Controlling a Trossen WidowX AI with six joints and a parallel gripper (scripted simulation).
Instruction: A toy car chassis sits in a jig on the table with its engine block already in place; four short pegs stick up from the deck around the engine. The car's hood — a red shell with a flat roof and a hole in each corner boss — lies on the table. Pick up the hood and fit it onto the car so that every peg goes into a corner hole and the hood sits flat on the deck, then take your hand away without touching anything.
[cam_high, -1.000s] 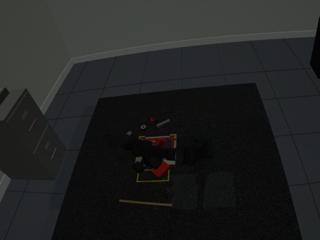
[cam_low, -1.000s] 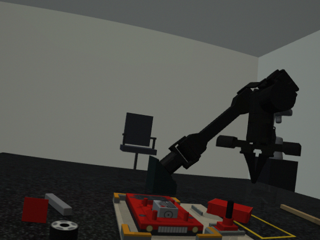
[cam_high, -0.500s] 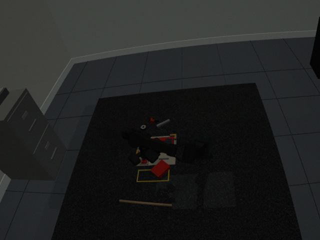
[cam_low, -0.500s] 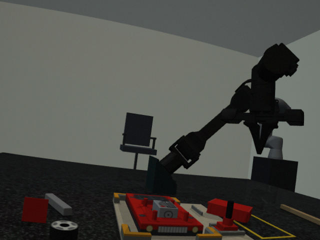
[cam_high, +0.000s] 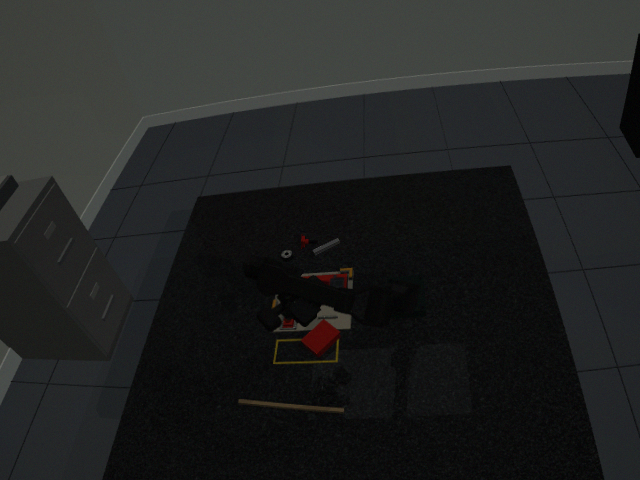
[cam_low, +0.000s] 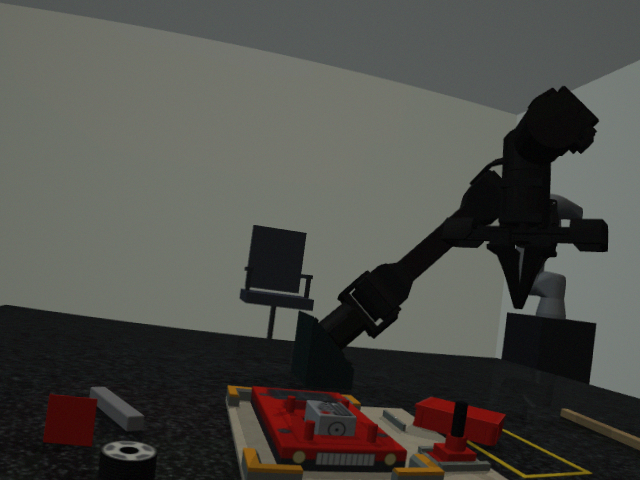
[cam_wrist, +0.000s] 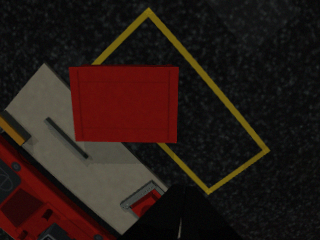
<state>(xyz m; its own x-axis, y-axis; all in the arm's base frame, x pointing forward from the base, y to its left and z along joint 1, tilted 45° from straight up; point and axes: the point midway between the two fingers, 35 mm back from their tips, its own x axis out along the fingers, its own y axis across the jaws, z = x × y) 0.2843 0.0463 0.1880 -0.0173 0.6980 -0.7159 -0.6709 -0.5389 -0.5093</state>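
Jaws: the gripper (cam_low: 521, 304) hangs high in the air with its fingers pressed together to a point; nothing is between them and they touch nothing.
Below the jaws: the hood (cam_wrist: 124, 103) lies roof-up, well beneath the fingertips and a little ahead of them in the wrist view, straddling one side of the yellow outline (cam_wrist: 220, 103) and overlapping the corner of the jig (cam_wrist: 100, 167). In the exterior view one end of it seems propped on the jig, so it may not lie level.
Off to the side: the chassis (cam_low: 323, 431) sits in the jig, engine block (cam_low: 330, 417) in place and pegs (cam_low: 309, 429) bare.
Step in hand: the pick-up, I judge; the hood is not on the car and not in the grip.
Next move calls for: spreading the fingers, coming down over the hood, and closing across two opposite walls.
Watch for: an unlevel hood slipping or tipping as the fingers close.
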